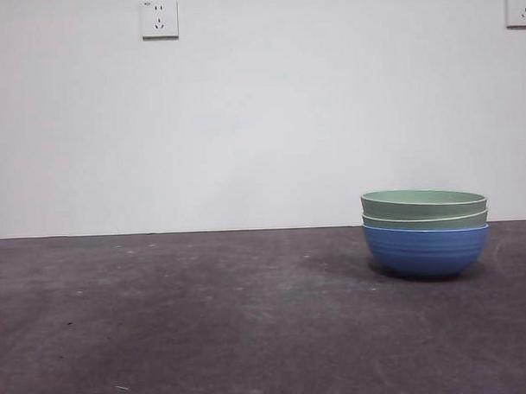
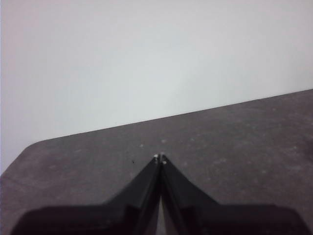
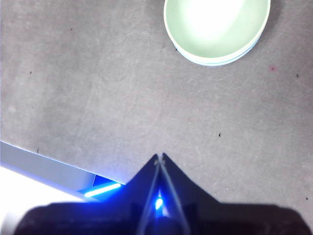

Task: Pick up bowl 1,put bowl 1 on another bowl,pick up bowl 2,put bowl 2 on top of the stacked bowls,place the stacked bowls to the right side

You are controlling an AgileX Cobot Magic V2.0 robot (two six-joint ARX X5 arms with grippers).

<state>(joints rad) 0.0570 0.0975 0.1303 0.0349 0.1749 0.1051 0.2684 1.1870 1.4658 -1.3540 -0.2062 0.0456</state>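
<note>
On right side of dark grey table (image 1: 164,339): stack of round ribbed bowls (image 1: 425,234), two pale green in blue one. Left gripper (image 2: 160,157) and right gripper (image 3: 159,156) pinched together, empty, apart from stack. Looks done. Risk: arm swings, bumps stack, top bowls slide.

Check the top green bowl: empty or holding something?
Empty. The right wrist view looks down into the top green bowl and shows only bare, brightly lit interior; the front view shows nothing rising above its rim.
</note>
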